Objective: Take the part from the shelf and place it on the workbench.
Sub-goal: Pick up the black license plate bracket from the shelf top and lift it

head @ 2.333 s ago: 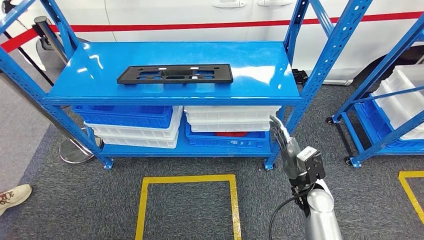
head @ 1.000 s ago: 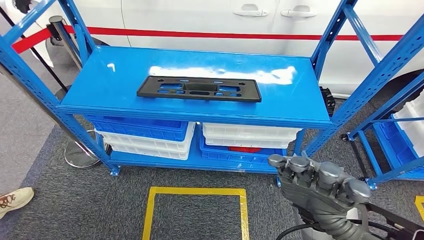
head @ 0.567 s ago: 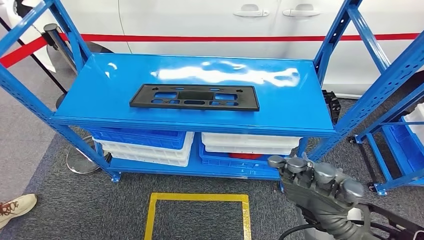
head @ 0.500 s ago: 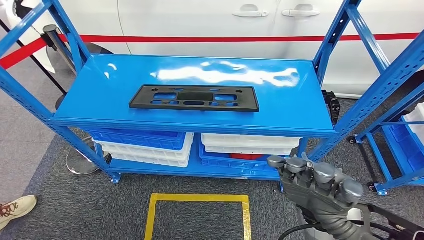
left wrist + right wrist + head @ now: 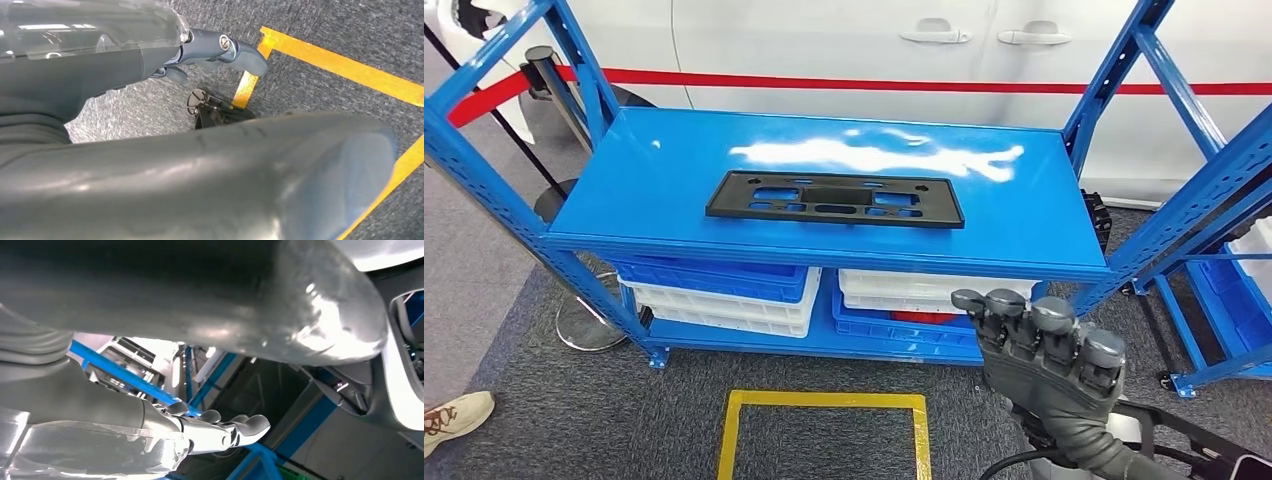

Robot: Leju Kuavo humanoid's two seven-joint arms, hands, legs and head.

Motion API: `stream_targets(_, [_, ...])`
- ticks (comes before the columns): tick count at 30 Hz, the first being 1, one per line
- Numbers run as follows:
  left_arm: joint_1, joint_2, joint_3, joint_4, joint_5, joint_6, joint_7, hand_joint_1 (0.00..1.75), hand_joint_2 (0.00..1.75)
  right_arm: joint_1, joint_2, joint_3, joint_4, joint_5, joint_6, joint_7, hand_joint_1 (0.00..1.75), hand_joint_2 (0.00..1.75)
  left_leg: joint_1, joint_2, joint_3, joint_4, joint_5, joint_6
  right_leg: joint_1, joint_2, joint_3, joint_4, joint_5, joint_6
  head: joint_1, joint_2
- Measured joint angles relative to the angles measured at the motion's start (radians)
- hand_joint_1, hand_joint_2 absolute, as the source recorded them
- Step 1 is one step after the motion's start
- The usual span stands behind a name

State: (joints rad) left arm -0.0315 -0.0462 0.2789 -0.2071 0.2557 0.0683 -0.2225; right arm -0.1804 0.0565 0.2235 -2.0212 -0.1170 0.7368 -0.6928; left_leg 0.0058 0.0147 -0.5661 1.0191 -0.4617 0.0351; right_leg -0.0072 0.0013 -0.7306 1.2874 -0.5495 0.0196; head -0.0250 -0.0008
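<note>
The part (image 5: pixel 834 200), a flat black plastic plate with several cut-outs, lies alone on the top board of the blue shelf (image 5: pixel 1024 230), slightly left of its middle. My right hand (image 5: pixel 1044 355) is raised in front of the shelf's lower right side, well short of and below the part, its palm towards me. In the right wrist view its fingers (image 5: pixel 240 427) stretch out, holding nothing. My left hand (image 5: pixel 125 65) hangs over the grey carpet, its fingers (image 5: pixel 220 47) loosely extended and empty.
Blue and white crates (image 5: pixel 724 285) are stacked on the lower shelf board. A white car (image 5: pixel 824 40) stands behind the shelf. A second blue rack (image 5: pixel 1214 250) is at the right, a stanchion base (image 5: pixel 584 325) at the left. Yellow tape (image 5: pixel 824 400) marks a floor square; a person's shoe (image 5: pixel 454 415) is nearby.
The whole picture has shifted: the camera moved closer to the shelf. My right hand rose from a low, edge-on pose to a raised one in front of the shelf. The part lies unmoved.
</note>
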Motion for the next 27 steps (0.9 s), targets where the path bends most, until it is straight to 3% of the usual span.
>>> stream_targets(2, [0.000,0.000,0.000,0.000,-0.004,0.000,0.000,0.00,0.00,0.001,-0.006,0.005,0.006,-0.006,-0.002,0.000,0.00,0.00,-0.003,0.012,0.005,0.000,-0.003,-0.001,0.003,-0.013,0.051,-0.100,0.061,-0.009,0.000,0.000])
stream_targets(3, [0.000,0.000,0.000,0.000,-0.005,0.000,0.000,0.00,0.00,0.000,-0.009,0.007,0.009,-0.010,-0.003,0.000,0.00,0.00,-0.005,0.018,0.007,0.000,-0.006,-0.003,0.008,-0.033,0.086,-0.167,0.084,-0.016,0.000,0.000])
stream_targets(5, [0.000,0.000,0.000,0.000,-0.006,0.000,0.000,0.00,0.00,-0.004,-0.012,0.015,0.015,-0.016,-0.010,0.000,0.00,0.00,-0.010,0.030,0.011,0.001,-0.011,-0.011,0.018,-0.060,0.126,-0.248,0.105,-0.029,0.000,0.000])
stream_targets(6, [0.000,0.000,0.000,0.000,-0.007,-0.001,0.000,0.00,0.00,-0.005,-0.013,0.019,0.019,-0.016,-0.013,0.000,0.00,0.00,-0.012,0.038,0.013,0.000,-0.013,-0.016,0.022,-0.061,0.128,-0.257,0.102,-0.032,0.000,0.000])
stream_targets(8, [-0.001,0.001,0.000,0.000,-0.009,-0.001,-0.001,0.00,0.00,-0.006,-0.016,0.023,0.027,-0.013,-0.014,0.000,0.00,0.00,-0.012,0.052,0.016,-0.002,-0.018,-0.025,0.020,-0.041,0.127,-0.262,0.106,-0.038,-0.001,0.000])
stream_targets(10, [-0.003,0.003,0.000,0.000,-0.010,-0.002,-0.002,0.00,0.00,-0.006,-0.017,0.027,0.034,-0.005,-0.018,0.000,0.00,0.00,-0.011,0.037,0.009,0.025,-0.042,-0.035,0.013,-0.029,0.132,-0.272,0.112,-0.046,-0.001,0.000])
stream_targets(13, [-0.002,0.006,0.000,0.000,-0.016,-0.006,-0.004,0.00,0.00,-0.007,-0.021,0.037,0.043,0.011,-0.031,0.000,0.00,0.00,-0.005,-0.002,-0.067,0.194,-0.131,-0.045,0.010,-0.017,0.134,-0.276,0.114,-0.056,-0.003,0.000])
stream_targets(14, [-0.001,0.006,0.000,0.000,-0.017,-0.007,-0.004,0.00,0.00,-0.006,-0.022,0.041,0.046,0.016,-0.036,0.000,0.00,0.00,-0.003,-0.005,-0.094,0.248,-0.148,-0.047,0.011,-0.013,0.134,-0.276,0.113,-0.057,-0.003,0.000])
stream_targets(15, [0.000,0.007,0.001,0.000,-0.018,-0.008,-0.004,0.00,0.00,-0.006,-0.024,0.045,0.048,0.020,-0.041,0.000,0.00,0.00,-0.002,-0.006,-0.108,0.272,-0.146,-0.049,0.011,-0.009,0.135,-0.274,0.113,-0.057,-0.003,0.000])
stream_targets(16, [0.001,0.007,0.001,0.000,-0.018,-0.009,-0.005,0.00,0.00,-0.006,-0.025,0.048,0.050,0.022,-0.046,0.000,0.00,0.00,-0.002,-0.006,-0.105,0.260,-0.127,-0.050,0.011,-0.005,0.135,-0.273,0.112,-0.056,-0.003,0.000])
stream_targets(18, [0.002,0.009,0.002,0.000,-0.018,-0.011,-0.010,0.00,0.00,-0.006,-0.027,0.055,0.051,0.022,-0.052,0.000,0.00,0.00,-0.001,-0.006,-0.054,0.140,-0.055,-0.047,0.011,0.002,0.137,-0.268,0.108,-0.051,-0.003,0.000])
stream_targets(20, [0.001,0.010,0.006,0.000,-0.015,-0.013,-0.015,0.00,0.00,-0.007,-0.029,0.061,0.052,0.018,-0.054,0.000,0.00,0.00,-0.002,-0.007,-0.005,0.030,-0.013,-0.039,0.014,0.006,0.134,-0.261,0.104,-0.043,-0.002,0.000])
stream_targets(24, [0.000,0.010,0.016,0.000,-0.005,-0.016,-0.020,0.00,0.00,-0.009,-0.032,0.068,0.056,0.010,-0.049,0.000,0.00,0.00,-0.004,-0.007,0.008,-0.003,-0.006,-0.016,0.013,0.007,0.131,-0.255,0.100,-0.023,-0.001,0.000])
stream_targets(25, [0.000,0.010,0.018,0.000,-0.004,-0.017,-0.021,0.00,0.00,-0.010,-0.032,0.068,0.056,0.009,-0.049,0.000,0.00,0.00,-0.002,-0.006,0.011,-0.007,-0.003,-0.010,0.012,0.006,0.125,-0.239,0.088,-0.017,-0.001,0.000])
stream_targets(27, [-0.001,0.010,0.021,0.000,-0.003,-0.017,-0.022,0.00,0.00,-0.011,-0.034,0.068,0.057,0.008,-0.048,0.000,0.00,0.00,0.000,-0.005,0.013,-0.013,0.000,-0.002,0.007,0.005,0.083,-0.148,0.036,-0.007,0.000,0.000])
